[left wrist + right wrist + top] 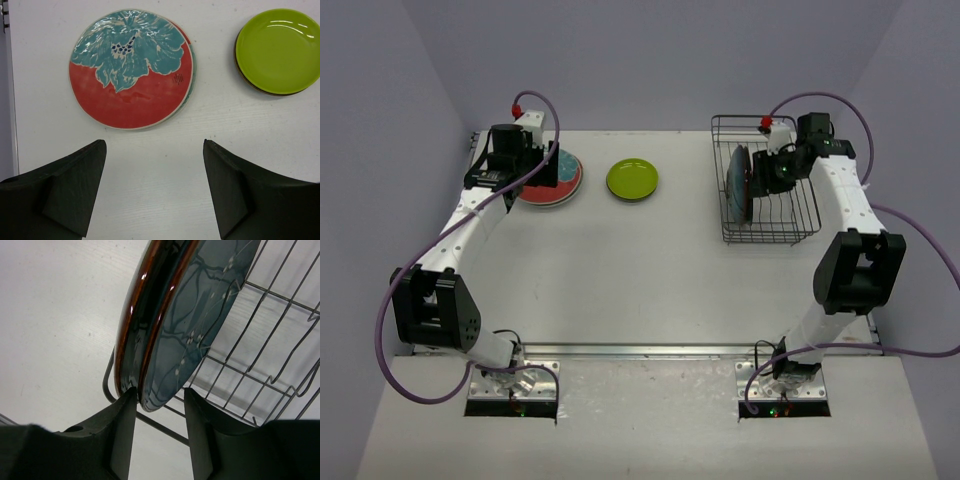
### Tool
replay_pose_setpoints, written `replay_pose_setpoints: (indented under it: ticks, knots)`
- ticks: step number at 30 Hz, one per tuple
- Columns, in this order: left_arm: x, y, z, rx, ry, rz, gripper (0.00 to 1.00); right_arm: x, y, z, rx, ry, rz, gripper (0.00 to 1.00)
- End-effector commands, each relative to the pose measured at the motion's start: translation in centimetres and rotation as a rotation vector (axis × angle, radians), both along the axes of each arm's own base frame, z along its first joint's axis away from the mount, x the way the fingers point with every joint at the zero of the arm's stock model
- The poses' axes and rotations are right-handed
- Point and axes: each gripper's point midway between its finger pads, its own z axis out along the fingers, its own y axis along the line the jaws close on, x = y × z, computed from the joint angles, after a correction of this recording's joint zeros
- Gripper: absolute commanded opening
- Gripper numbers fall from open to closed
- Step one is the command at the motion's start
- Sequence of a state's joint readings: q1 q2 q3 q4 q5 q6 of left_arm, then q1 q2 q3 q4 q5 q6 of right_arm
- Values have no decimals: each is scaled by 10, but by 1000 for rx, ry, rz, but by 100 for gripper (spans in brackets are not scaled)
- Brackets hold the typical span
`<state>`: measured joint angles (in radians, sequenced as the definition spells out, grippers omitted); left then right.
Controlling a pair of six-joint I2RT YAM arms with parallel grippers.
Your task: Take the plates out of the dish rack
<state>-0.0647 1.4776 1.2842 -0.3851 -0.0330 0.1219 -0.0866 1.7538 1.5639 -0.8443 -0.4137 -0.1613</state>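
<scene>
A red plate with a teal flower pattern (pixel 131 67) lies flat on the table at the back left, also seen in the top view (pixel 558 182). A lime green plate (pixel 277 50) lies beside it on top of a darker plate. My left gripper (pixel 154 187) is open and empty, well above the table near the red plate. Two dark teal-blue plates (pixel 200 315) with brown rims stand upright in the wire dish rack (pixel 280 365). My right gripper (pixel 160 410) is closing, its fingers on either side of the nearer plate's rim; the left finger (pixel 122 435) sits at the gap between the plates.
The dish rack (pixel 790 232) stands at the back right of the white table (pixel 650 270), with my right arm reaching over it. The green plate (pixel 632 179) lies at the back centre. Purple walls close in the back and both sides.
</scene>
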Motion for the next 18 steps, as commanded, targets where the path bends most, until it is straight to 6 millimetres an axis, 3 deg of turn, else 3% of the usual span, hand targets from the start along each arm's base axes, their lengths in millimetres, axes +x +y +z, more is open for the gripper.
replay_pose_setpoints:
  ticks: [1,11,16,18]
  knots:
    - [7,-3,14,-22,-56,-1,76,21,-2,19,-24,-91,-29,40]
    - [11,-5,9,-28,-43,-3,76,75,4,16,22,-70,-113,37]
    - [11,-3,7,-20,-39,2,76,82,9,4,9,-47,-115,34]
    - [11,-3,6,-19,-37,3,76,80,9,1,8,-36,-112,26]
